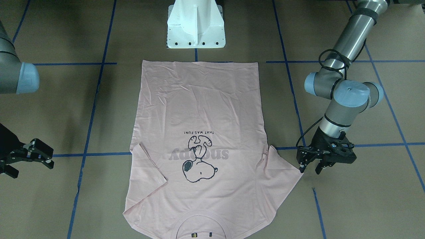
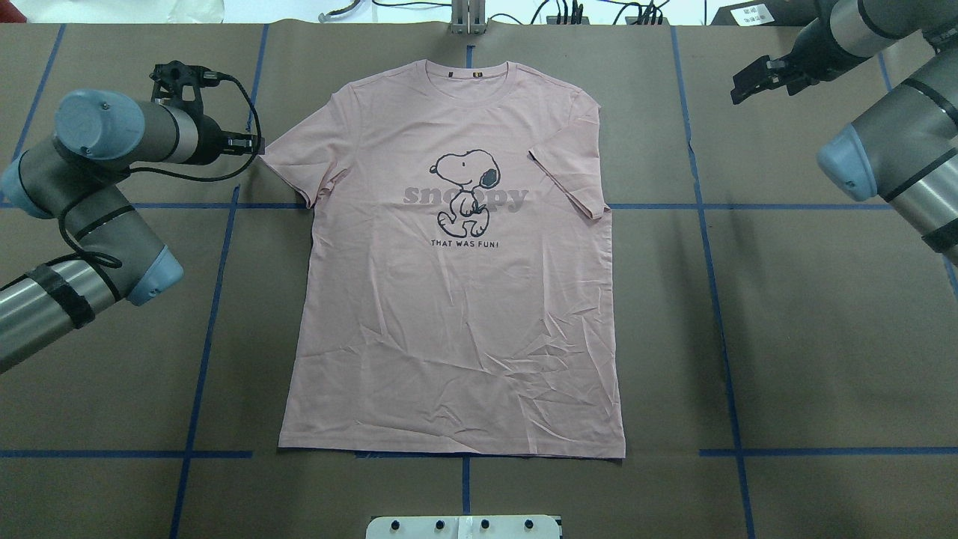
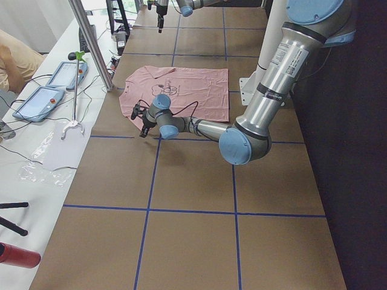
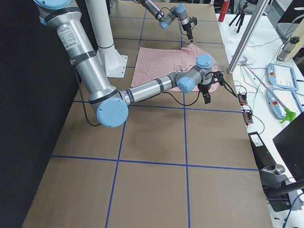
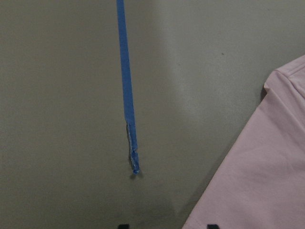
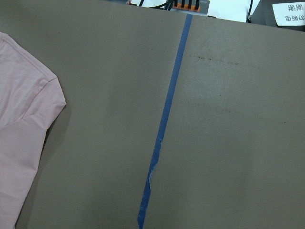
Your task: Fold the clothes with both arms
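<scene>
Table [image 2: 786,337]: brown cover, blue tape grid.
T-shirt [image 2: 456,314]: flat mid-table, print up, collar away from robot. Likely light and limp, so will sag; pinch at sleeve hem or shoulder.
Left gripper [image 1: 309,170]: jaws apart, empty, just beside sleeve [image 1: 282,169].
Right gripper [image 1: 32,166]: jaws apart, empty, well apart from shirt.

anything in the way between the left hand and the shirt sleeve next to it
Nothing visible. The left hand hangs open just off the tip of the T-shirt's spread sleeve, with only bare brown table between them.
</scene>
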Available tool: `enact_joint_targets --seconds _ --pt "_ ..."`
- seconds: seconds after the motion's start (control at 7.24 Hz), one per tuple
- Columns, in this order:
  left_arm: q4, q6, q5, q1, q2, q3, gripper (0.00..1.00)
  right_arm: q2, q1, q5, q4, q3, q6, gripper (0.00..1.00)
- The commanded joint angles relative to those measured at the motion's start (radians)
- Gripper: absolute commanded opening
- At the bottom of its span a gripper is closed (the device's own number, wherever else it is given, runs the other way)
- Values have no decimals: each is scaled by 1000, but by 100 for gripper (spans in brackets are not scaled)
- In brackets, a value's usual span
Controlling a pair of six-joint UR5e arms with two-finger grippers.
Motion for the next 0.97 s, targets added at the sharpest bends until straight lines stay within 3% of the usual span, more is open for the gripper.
enact_joint_targets --seconds 0.0,0.83 --pt "-1 -28 7 7 -36 40 58 -4 1 0 0 1 -1 100" --pt "1 -52 25 30 -38 42 49 -6 1 -3 0 -2 1 100"
